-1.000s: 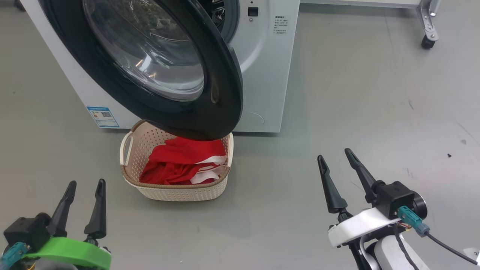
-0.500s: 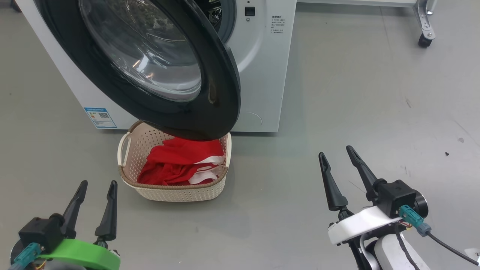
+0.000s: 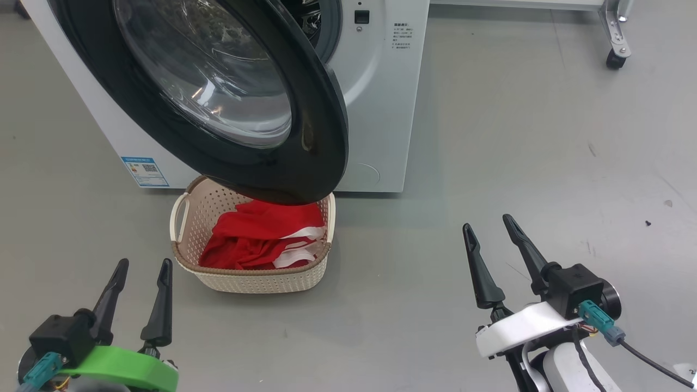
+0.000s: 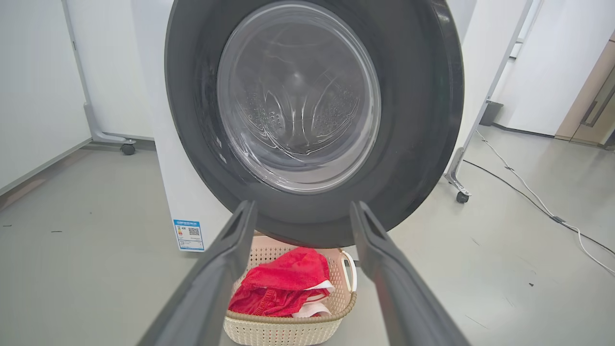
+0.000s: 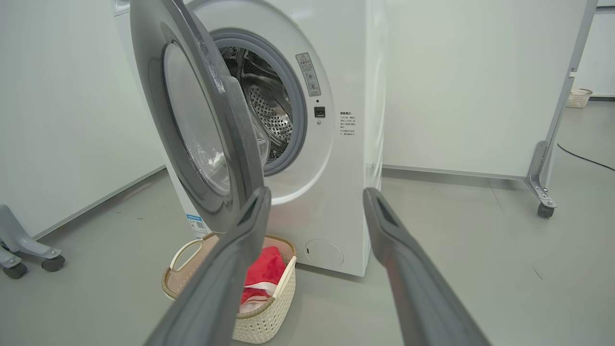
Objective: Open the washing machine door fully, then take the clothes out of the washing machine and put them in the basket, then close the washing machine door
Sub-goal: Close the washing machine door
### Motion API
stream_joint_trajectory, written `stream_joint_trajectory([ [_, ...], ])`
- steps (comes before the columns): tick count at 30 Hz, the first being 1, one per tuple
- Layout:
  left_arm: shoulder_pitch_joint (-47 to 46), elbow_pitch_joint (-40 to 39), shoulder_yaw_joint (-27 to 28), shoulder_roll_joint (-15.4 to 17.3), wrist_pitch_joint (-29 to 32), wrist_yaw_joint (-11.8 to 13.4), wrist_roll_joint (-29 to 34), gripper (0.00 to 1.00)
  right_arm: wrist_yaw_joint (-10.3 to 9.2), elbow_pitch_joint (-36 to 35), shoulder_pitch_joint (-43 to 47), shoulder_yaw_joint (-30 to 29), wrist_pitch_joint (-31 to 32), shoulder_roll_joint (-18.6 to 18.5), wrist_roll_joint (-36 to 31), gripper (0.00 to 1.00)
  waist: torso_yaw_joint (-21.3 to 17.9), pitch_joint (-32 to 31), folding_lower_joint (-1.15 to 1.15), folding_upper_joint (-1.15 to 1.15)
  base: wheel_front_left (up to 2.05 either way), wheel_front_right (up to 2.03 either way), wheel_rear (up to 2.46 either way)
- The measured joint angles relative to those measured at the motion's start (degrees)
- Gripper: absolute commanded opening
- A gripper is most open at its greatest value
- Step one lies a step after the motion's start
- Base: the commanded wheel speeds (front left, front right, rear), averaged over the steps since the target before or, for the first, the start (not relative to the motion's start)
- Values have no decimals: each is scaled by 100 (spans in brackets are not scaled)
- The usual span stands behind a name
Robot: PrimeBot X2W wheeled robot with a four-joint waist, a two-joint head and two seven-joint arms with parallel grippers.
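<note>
The white washing machine (image 3: 381, 92) stands ahead with its black-rimmed glass door (image 3: 218, 92) swung open over the cream basket (image 3: 256, 280). Red clothes (image 3: 256, 239) with white trim lie inside the basket. Low on the left, my left gripper (image 3: 142, 264) is open and empty, short of the basket. My right gripper (image 3: 487, 223) is open and empty over bare floor to the basket's right. From the left wrist, the door (image 4: 312, 115) hangs above the basket (image 4: 288, 327) and clothes (image 4: 283, 283). The right wrist view looks past the door (image 5: 202, 120) into the steel drum (image 5: 269, 110).
Grey floor (image 3: 517, 163) surrounds the machine. A wheeled frame leg (image 3: 618, 43) stands at the far right. White panels and a cable on the floor (image 4: 528, 197) lie behind the machine. Another wheeled base (image 5: 29, 250) sits at the left in the right wrist view.
My left gripper has moved a little to the right, toward the basket. The head camera shifted slightly. The right gripper, door, basket and clothes stay put.
</note>
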Motion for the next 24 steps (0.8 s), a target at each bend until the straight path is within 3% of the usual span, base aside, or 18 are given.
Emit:
stream_joint_trajectory([
  [24, 60, -46, 111, -134, 0, -51, 207, 100, 56, -9, 28, -98, 0, 41, -43, 100, 12, 29, 0, 0, 0, 0, 0],
])
